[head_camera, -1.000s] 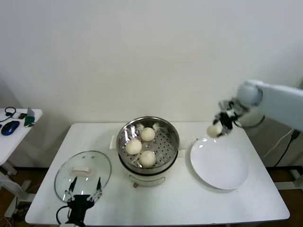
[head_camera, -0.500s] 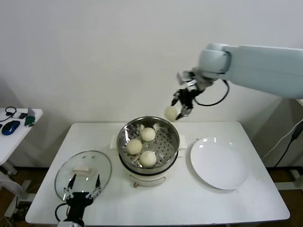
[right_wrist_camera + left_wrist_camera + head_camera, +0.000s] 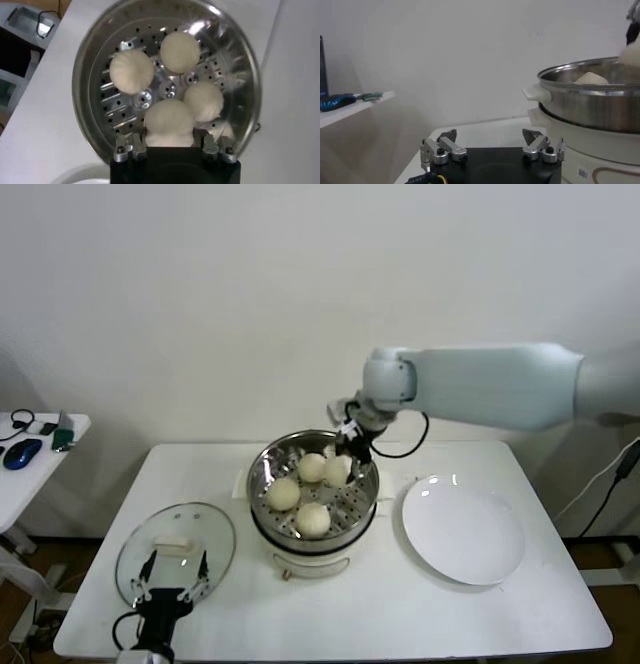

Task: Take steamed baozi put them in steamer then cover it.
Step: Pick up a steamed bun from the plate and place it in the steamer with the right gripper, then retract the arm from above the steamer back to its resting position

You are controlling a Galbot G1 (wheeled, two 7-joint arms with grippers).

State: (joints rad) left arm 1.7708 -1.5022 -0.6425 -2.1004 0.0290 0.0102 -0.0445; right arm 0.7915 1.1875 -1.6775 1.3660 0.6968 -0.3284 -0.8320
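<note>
Baozi number four [image 3: 338, 469] now hangs inside the rim of the steamer [image 3: 262, 464], clenched in our right pincer [image 3: 345, 456]. One second ago this same bun was far to the right, above the white plate [image 3: 463, 532]; half a second ago it was high over the far rim of the pot. So the carry is almost finished, and we judge that only the release remains before the cover [image 3: 175, 556] can go on.

Three other baozi [image 3: 283, 493] already lie on the perforated tray, and the plate is bare, so no more buns wait there. The cover lies on the surface at the near left, well apart from the steamer. Our left pincer [image 3: 168, 588] hovers at its near edge with fingers spread wide, holding nothing.

From the head camera the held bun seems to touch its neighbours; we cannot tell its height there. The right wrist camera looks straight down and shows the bun [image 3: 169, 123] between the fingers, over the free place on the tray. The left wrist camera shows the pot from the side, with bun tops only just above the rim [image 3: 590, 74].
</note>
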